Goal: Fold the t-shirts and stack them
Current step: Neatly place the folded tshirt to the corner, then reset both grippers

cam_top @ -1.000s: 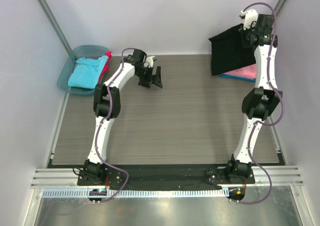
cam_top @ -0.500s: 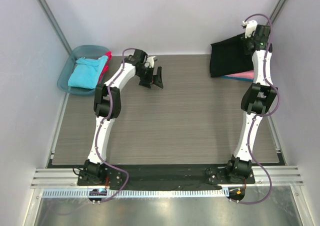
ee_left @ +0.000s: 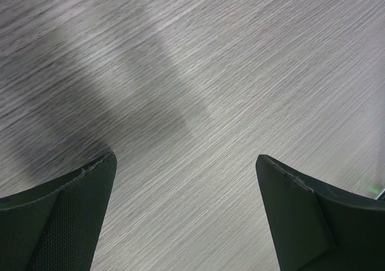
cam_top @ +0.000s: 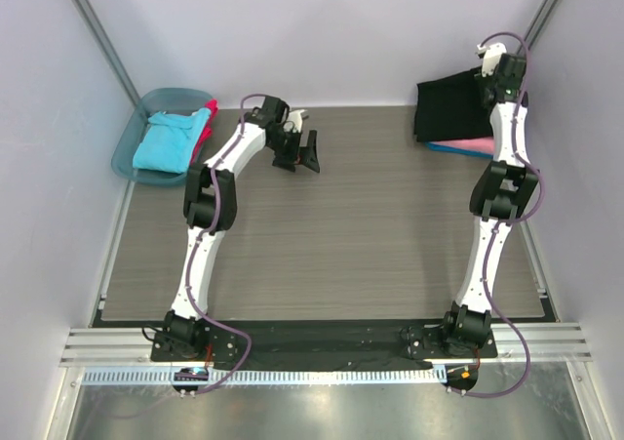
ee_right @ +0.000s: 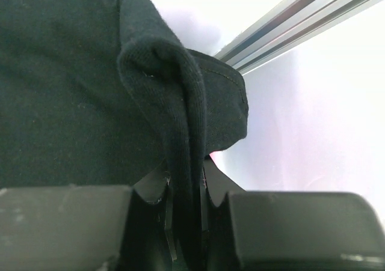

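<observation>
Black t-shirt (cam_top: 448, 110) now nearer far-right corner

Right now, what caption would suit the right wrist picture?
Right gripper pinching a fold of the black t-shirt near the metal rail.

We see teal tub (cam_top: 156, 98) at far-left corner of table (cam_top: 370, 225). We note wood-grain top, white walls (cam_top: 322, 30) around, metal rails (cam_top: 97, 345) along near edge.

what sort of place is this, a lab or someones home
Likely a robot lab cell: white panels on aluminium rails enclose the table, left arm and right arm bolted at its near edge, right tool pinching a black t-shirt.
</observation>
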Tool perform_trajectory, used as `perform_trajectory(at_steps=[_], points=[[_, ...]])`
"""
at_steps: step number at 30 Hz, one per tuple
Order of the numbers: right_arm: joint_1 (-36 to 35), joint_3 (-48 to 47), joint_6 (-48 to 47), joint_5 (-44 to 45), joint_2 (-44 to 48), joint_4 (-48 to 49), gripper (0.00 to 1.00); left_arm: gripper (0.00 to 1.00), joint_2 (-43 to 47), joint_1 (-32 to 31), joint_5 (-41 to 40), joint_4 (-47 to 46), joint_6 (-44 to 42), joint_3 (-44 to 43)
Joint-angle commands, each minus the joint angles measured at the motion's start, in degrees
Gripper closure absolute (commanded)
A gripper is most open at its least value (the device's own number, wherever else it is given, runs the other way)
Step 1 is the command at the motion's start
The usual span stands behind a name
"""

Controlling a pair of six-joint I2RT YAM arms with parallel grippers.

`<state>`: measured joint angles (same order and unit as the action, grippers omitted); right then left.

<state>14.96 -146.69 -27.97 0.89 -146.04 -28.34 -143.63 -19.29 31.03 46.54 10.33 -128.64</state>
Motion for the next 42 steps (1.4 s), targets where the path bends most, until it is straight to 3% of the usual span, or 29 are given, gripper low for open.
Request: perform_trajectory(at_steps=[1,6,7,8,9,10,11,14,18,22,26,29,32,33,35,36,42], points=[[0.6,-2.46,-0.95,3.33,-0.04,7.5,0.99,0.0,0.81,-0.57,-0.79,0.56,-0.48,0.93],[0.51,-3.33,-0.34,7.02,-0.83,10.49,0.91,0.0,0.99,-1.1,-1.23,0.39,-0.31,1.02],[0.42,-3.77,-0.25,7.98,-0.74,11.37,0.74,0.0,0.9,-1.1,-1.23,0.22,-0.22,1.02],[0.16,-3.6,-0.42,9.04,-0.22,11.72,0.64,0.0,1.07,-1.19,-1.23,0.21,-0.22,1.02],[-0.02,-3.17,-0.68,11.92,1.35,11.64,0.42,0.0,1.16,-1.19,-1.49,0.3,-0.22,0.85],[-0.28,-1.16,-0.77,13.16,3.02,12.07,0.29,0.0,1.16,-1.19,-2.02,0.91,-0.22,0.41],[-0.37,0.08,-0.25,14.66,4.61,12.34,0.2,0.0,1.68,-1.1,-2.54,1.44,-0.48,0.06],[-0.28,4.39,2.82,16.52,11.81,12.26,0.07,0.0,3.52,-0.67,-4.92,2.94,-1.89,0.05],[-0.98,12.55,7.38,9.86,22.0,11.64,0.0,0.0,5.82,0.3,-9.39,3.46,-2.41,-1.78],[-1.6,26.6,17.22,-7.8,31.59,11.11,0.0,0.0,7.84,0.83,-16.24,6.62,-5.75,-5.3],[-2.39,32.94,33.48,-22.12,34.94,8.83,0.0,0.0,10.12,1.27,-19.78,10.05,-8.74,-7.77],[-5.63,42.78,36.93,-23.12,38.97,9.0,0.0,0.0,13.02,1.62,-19.61,9.71,-7.17,-6.02],[-10.63,50.61,36.93,-22.88,42.32,8.3,0.0,0.0,16.89,3.29,-18.73,5.32,-1.64,1.61],[-12.39,51.5,36.76,-19.12,42.94,6.04,0.0,0.0,17.5,4.16,-12.02,4.62,0.03,2.85],[-17.65,51.07,35.7,-13.66,43.21,2.34,0.0,0.0,18.29,5.75,-7.49,4.61,0.05,4.71],[-18.99,50.72,35.44,-9.11,43.21,-0.2,0.0,0.0,18.74,5.75,-6.6,5.65,-2.74,4.97],[-24.44,55.46,37.19,-5.37,47.16,0.91,0.0,0.0,22.07,5.23,-9.22,6.54,-3.82,5.68]])
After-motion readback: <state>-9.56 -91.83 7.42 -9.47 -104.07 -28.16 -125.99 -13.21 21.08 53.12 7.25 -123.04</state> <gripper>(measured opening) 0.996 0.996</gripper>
